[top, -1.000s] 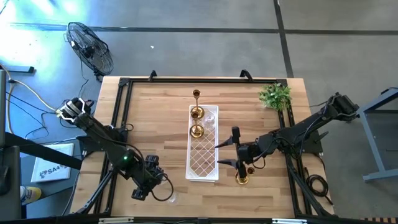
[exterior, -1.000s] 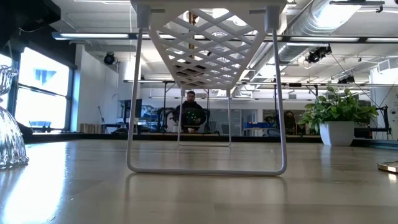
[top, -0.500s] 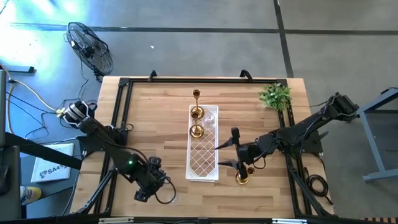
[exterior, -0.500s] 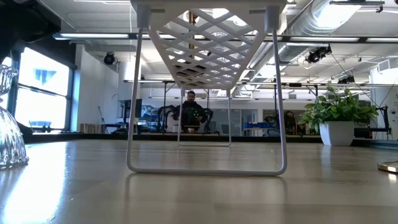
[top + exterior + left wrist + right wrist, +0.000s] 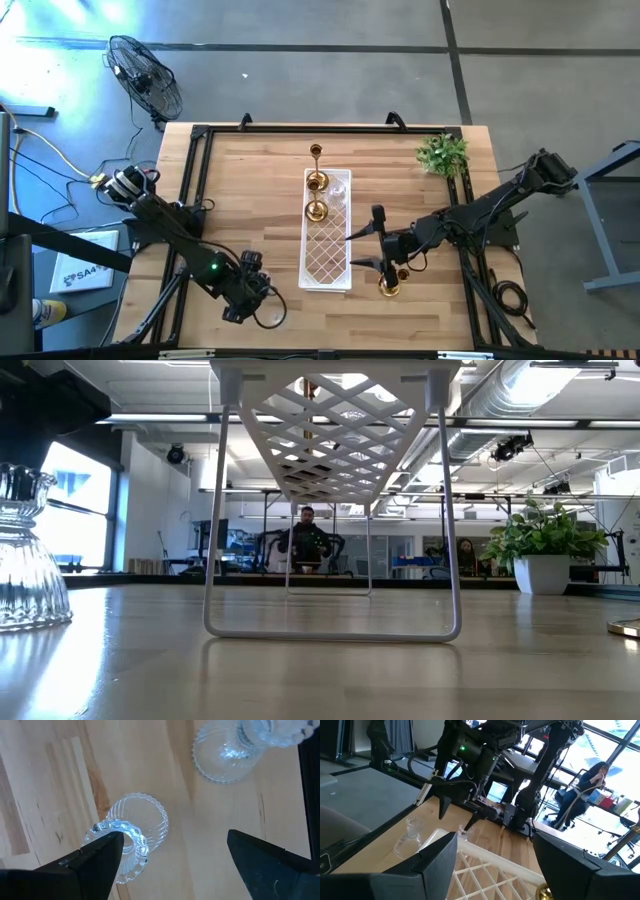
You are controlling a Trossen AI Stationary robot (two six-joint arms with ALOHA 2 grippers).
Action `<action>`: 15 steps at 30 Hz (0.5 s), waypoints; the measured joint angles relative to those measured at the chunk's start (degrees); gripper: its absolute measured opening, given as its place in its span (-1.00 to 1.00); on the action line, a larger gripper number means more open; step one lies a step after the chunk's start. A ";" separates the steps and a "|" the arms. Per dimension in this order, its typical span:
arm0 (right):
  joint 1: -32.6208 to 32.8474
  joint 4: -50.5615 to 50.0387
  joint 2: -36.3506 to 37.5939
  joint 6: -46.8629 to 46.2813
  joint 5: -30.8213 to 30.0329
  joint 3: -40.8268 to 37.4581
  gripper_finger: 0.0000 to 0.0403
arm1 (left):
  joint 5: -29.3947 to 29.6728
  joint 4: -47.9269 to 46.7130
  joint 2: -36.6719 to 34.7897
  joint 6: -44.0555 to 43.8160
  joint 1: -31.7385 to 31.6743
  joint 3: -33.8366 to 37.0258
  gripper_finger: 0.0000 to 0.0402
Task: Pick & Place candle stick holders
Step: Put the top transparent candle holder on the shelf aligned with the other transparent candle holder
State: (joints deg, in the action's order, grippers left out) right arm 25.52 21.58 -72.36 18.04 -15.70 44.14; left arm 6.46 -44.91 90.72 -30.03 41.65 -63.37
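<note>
Nearest the front edge of the wooden table (image 5: 250, 190), the left gripper (image 5: 262, 300) hangs with fingers spread wide, holding nothing. Below it, two clear glass holders (image 5: 131, 840) stand close together; one is cut off in the left wrist view. Just right of the tray's front end, the right gripper (image 5: 366, 250) is also open and empty, beside a brass holder (image 5: 389, 287). The white lattice tray (image 5: 328, 262) runs down the table's middle, its near half bare. Two brass holders (image 5: 316, 210) and one faint glass holder (image 5: 338, 195) sit at its far end. A green plant (image 5: 442, 153) occupies the far right corner.
</note>
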 joint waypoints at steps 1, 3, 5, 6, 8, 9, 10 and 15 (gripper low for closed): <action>0.00 0.00 0.00 0.00 0.00 0.00 0.27 | 0.05 0.00 0.02 -0.81 0.00 0.00 0.70; 0.00 0.00 0.00 -0.02 -0.01 0.00 0.27 | 0.15 -0.03 0.04 -2.42 -0.02 0.02 0.61; 0.00 0.00 0.00 -0.09 0.00 0.00 0.27 | 0.17 -0.13 0.04 -2.66 -0.04 0.06 0.47; 0.00 0.00 0.00 -0.09 -0.01 0.00 0.27 | 0.30 -0.21 0.07 -2.72 -0.04 0.07 0.40; 0.00 0.00 0.00 -0.11 -0.01 0.00 0.27 | 0.32 -0.20 0.09 -2.86 -0.03 0.08 0.23; 0.00 0.00 0.00 -0.13 -0.01 0.00 0.27 | 0.43 -0.16 0.09 -3.31 -0.02 0.10 0.14; 0.00 0.00 0.00 -0.13 -0.01 0.00 0.27 | 0.84 -0.16 0.09 -3.70 -0.02 0.12 0.04; 0.00 0.00 0.00 -0.15 -0.01 0.00 0.27 | 1.47 -0.14 0.13 -4.35 -0.02 0.17 -0.55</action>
State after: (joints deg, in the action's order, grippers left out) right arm 25.52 21.58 -72.36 17.89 -15.70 44.14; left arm 7.93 -45.04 90.85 -34.38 41.63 -63.20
